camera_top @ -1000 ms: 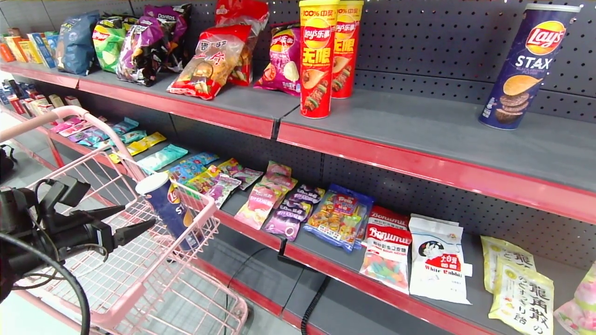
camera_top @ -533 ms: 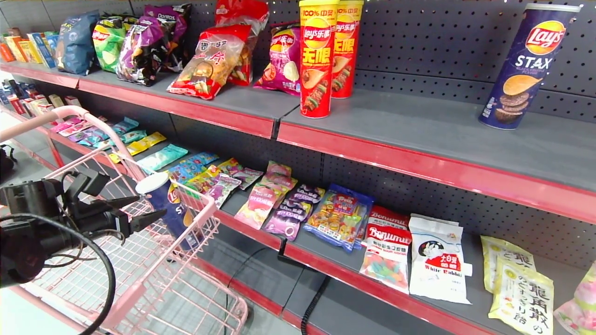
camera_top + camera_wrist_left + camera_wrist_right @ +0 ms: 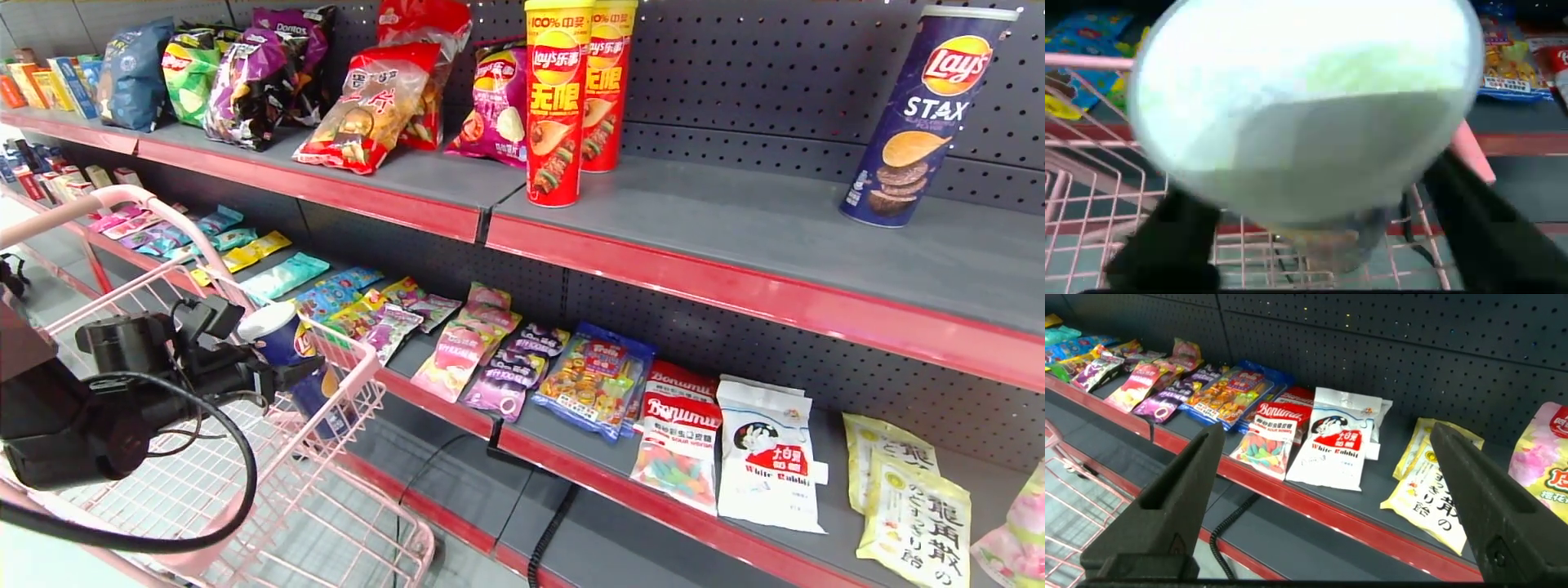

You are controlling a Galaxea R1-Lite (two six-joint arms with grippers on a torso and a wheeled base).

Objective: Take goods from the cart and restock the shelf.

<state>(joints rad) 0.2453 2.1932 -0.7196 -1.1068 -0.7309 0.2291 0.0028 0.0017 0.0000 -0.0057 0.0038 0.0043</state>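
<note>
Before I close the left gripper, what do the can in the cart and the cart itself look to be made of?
Can: probably a paperboard tube under a glossy printed blue wrap, going by its sheen; that's a guess. Lid: whitish, slightly translucent, likely plastic. Cart: thin pink wire grid with a smooth tube handle, probably coated metal.

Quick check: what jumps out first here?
The left gripper straddles a white-lidded blue chip can standing in the pink cart, lower left. On the top shelf, two tall red chip cans stand mid-row, with another blue can alone at far right.
</note>
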